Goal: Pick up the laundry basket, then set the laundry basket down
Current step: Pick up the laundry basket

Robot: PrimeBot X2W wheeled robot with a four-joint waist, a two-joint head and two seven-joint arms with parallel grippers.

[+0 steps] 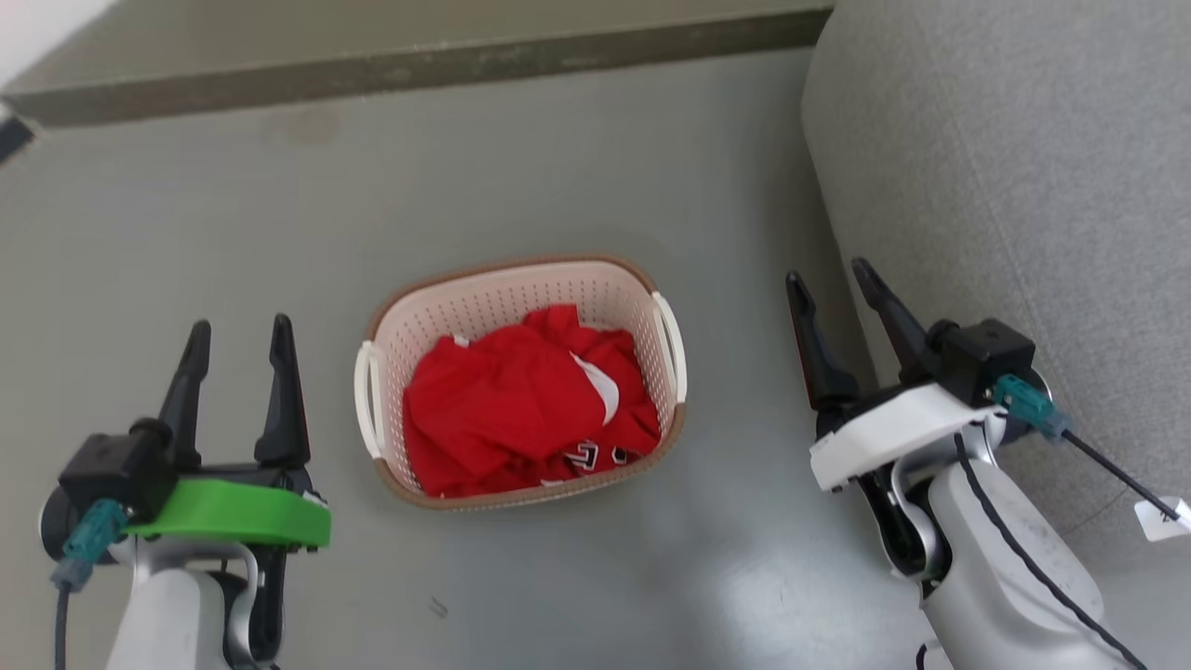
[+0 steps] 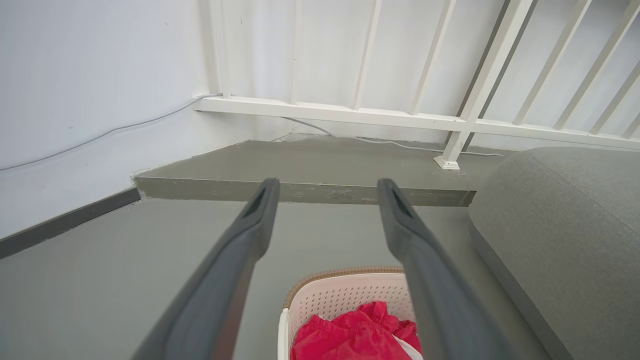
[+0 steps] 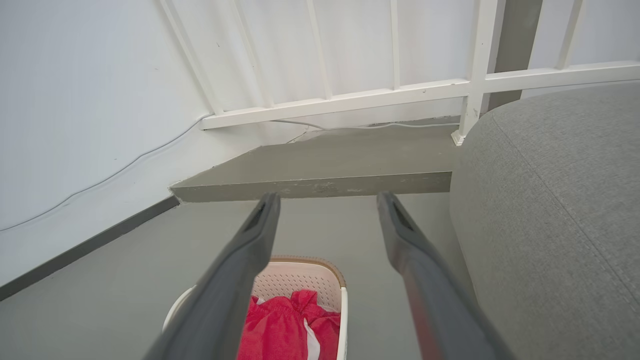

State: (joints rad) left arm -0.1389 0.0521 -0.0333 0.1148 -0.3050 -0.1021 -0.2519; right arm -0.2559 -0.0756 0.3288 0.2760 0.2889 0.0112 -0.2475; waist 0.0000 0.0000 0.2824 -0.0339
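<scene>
Bright, soft, even light throughout. Pale sheen on the grey floor (image 1: 744,577) at 4 o'clock from the laundry basket (image 1: 502,298); faint, diffuse shadow along the basket's 6 o'clock side. Crisp focus across the head view. White wall (image 2: 75,75) close to washed out in the wrist views. Railing (image 2: 360,112) bars splayed by wide-angle distortion. Fingers (image 2: 220,280) sharp at the tips, blurred and smeared toward 6 o'clock.

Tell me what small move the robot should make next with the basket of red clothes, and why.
Likely lower both arms inward, toward the left handle and right handle. The laundry basket sits on the floor between the left tool and right tool; both are open and apart from it.
</scene>
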